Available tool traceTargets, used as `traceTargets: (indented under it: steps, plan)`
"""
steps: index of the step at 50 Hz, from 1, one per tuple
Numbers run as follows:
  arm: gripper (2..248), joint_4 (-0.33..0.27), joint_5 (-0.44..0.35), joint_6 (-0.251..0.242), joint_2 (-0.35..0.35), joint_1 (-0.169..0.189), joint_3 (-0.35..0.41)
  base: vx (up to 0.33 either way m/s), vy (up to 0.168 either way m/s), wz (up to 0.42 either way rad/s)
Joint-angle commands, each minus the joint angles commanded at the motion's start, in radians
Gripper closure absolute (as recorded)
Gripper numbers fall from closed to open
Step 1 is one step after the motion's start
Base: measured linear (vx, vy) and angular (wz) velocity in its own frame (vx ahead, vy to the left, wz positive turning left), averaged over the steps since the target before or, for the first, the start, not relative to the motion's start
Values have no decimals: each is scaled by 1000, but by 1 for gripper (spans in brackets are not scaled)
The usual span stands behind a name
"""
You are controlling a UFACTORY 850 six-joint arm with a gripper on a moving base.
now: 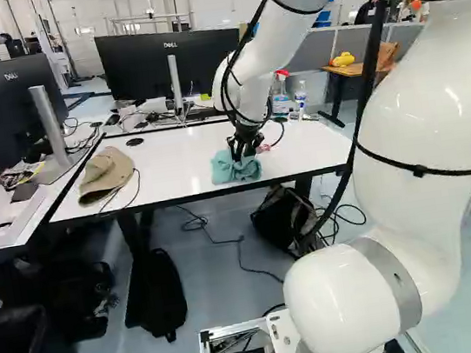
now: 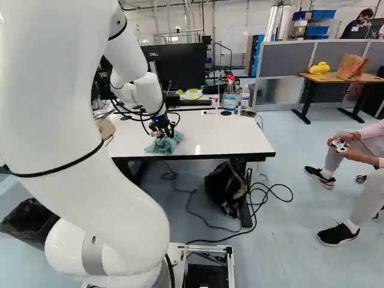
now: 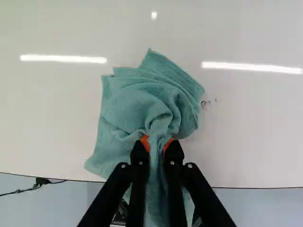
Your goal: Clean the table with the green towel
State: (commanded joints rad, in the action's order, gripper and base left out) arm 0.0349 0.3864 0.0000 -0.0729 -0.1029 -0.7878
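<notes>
Right now, the gripper [image 1: 240, 155] is low over the white table [image 1: 163, 160], toward its near side. In the wrist view its jaws are pinching a bunched fold of the green towel [image 3: 151, 106], with an orange pad [image 3: 144, 141] against the cloth on either side. The rest of the towel spreads over the tabletop in loose folds, left and right of the fingers and on the far side of them, one corner reaching close to the near edge. Just right of the cloth are a few small dark specks [image 3: 203, 103].

Farther left, a tan cap [image 1: 105, 174] lies by the near edge, with a small black disc [image 1: 134, 141] beyond it. Toward the far right stand a spray bottle [image 2: 229, 97] and, just right of it, another bottle [image 2: 245, 97]. Under the table, a dark bag [image 2: 225, 187] sits on the floor.
</notes>
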Motion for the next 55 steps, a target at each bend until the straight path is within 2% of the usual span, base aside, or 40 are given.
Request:
traceTargets:
  steps: [11,25,55]
  plan:
    - [204,0,0,0,49,1,52,0,0,0]
    - [204,0,0,0,54,54,58,0,0,0]
    - [204,0,0,0,-39,161,-43,0,0,0]
